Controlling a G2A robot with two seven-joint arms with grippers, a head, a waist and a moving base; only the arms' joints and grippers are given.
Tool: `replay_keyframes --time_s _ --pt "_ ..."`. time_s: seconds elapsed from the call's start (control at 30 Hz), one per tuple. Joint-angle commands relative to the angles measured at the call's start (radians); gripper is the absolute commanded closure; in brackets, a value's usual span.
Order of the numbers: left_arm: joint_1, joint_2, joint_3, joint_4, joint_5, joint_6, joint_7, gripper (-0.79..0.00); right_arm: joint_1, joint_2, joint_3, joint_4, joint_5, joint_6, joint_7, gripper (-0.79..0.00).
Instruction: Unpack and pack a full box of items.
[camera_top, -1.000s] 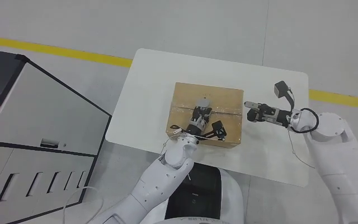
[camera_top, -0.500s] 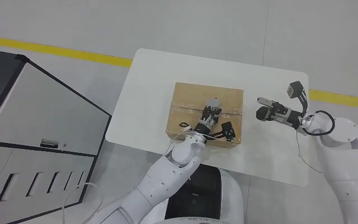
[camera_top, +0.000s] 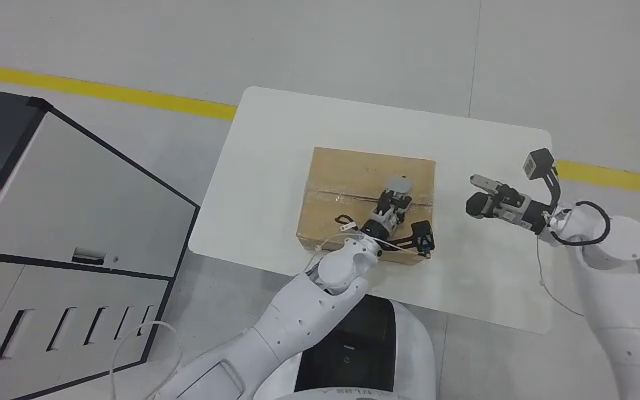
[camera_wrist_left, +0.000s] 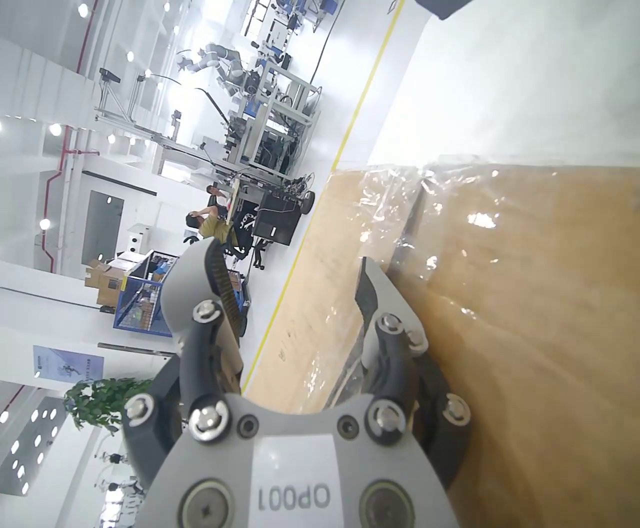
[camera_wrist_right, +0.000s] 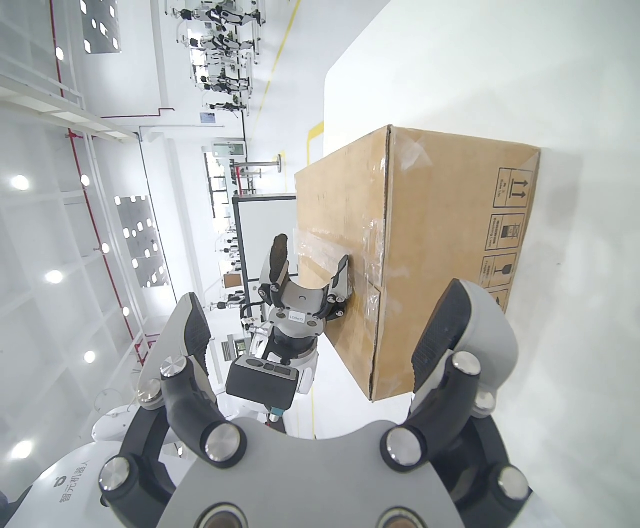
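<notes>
A closed cardboard box (camera_top: 350, 185) stands mid-table, its top seam sealed with clear tape (camera_wrist_left: 400, 210). My left gripper (camera_top: 399, 190) is over the right half of the box top, open, with one fingertip (camera_wrist_left: 371, 287) resting at the taped seam and the other raised clear. The right wrist view shows the box (camera_wrist_right: 430, 225) from its end, with the left gripper (camera_wrist_right: 310, 270) at the top edge. My right gripper (camera_top: 474, 194) hovers over bare table to the right of the box, open and holding nothing, pointing at the box's side.
The white table (camera_top: 290, 140) has free room on every side of the box. A dark-framed panel (camera_top: 80, 200) stands on the floor at the left. A yellow floor line (camera_top: 120, 93) runs behind the table.
My left gripper has slid to the right along the box's top seam. My right gripper has drawn back to the right, away from the box's side.
</notes>
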Motion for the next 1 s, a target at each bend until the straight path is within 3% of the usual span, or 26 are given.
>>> replay_keyframes --time_s 0.0,0.43,0.6,0.8,0.97 --pt "-0.004 -0.002 0.002 0.004 -0.001 -0.002 -0.001 -0.560 -0.005 0.000 0.004 0.000 0.006 -0.002 -0.015 -0.785" --pt "-0.054 -0.029 0.054 0.036 -0.004 -0.058 0.018 -0.573 -0.003 -0.001 0.002 -0.003 0.023 -0.001 -0.024 -0.785" --pt "-0.071 -0.039 0.061 0.024 -0.010 -0.027 0.017 -0.566 0.002 -0.003 -0.005 0.000 0.029 -0.006 -0.025 -0.785" --pt "-0.075 -0.035 0.040 -0.042 0.042 -0.004 -0.002 -0.573 0.014 -0.005 -0.015 0.002 0.040 -0.016 -0.024 -0.785" --pt "-0.034 -0.009 -0.046 -0.170 0.072 -0.012 -0.023 -0.597 0.033 -0.009 -0.029 0.007 0.050 -0.023 -0.025 -0.785"
